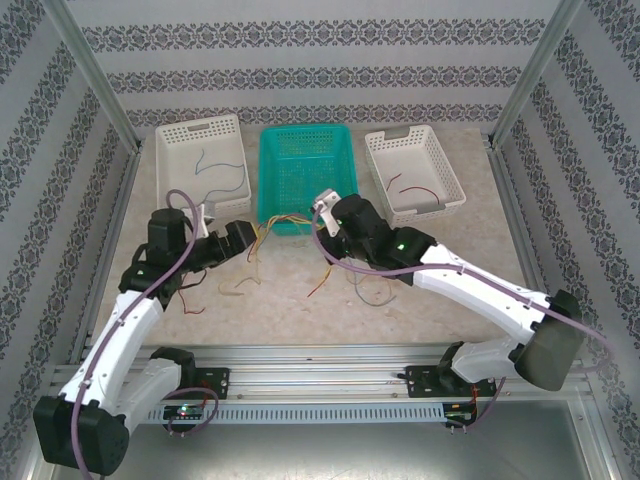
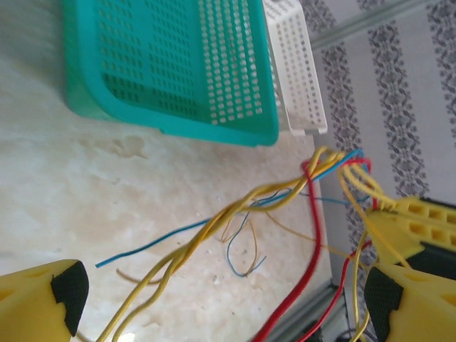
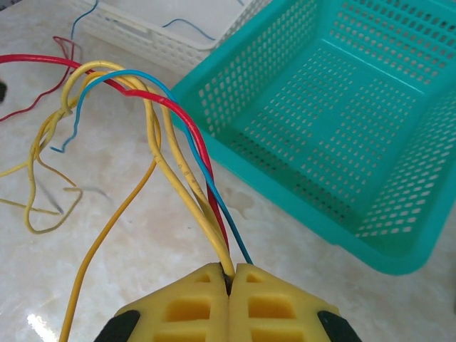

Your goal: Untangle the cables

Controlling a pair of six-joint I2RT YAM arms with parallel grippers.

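Right gripper [image 3: 229, 274] is pinched shut on the cables [image 3: 187, 178], clamping red, yellow and blue strands together at one end. It works as the anchor, just near of the teal basket [image 1: 262, 180]. Left gripper [image 2: 226, 291] stands wide, holding nothing. In its wrist view a twisted yellow strand runs up between its fingers, while red and yellow strands pass close by the right-hand finger [image 2: 406, 285].

As I judge it, the step in hand is for the left gripper to single out one strand while the right keeps the bundle fixed. To do this well, the left should shift until only one colour lies between its pads, and close away from the knot where red, yellow and blue cross. Closing where it now stands risks catching the yellow twist, perhaps with red as well. After gripping, a slow pull to the left, away from the anchor, should slide the strand out along its own length. A sideways tug would probably tighten the crossing.

From above, the bundle's [image 1: 275, 228] long axis runs left to right between the two grippers, roughly along the teal basket's near edge. Its gathered end points right into the shut jaws, and it fans out toward the left. Loose tails droop onto the table [image 1: 420, 290] on the near side.
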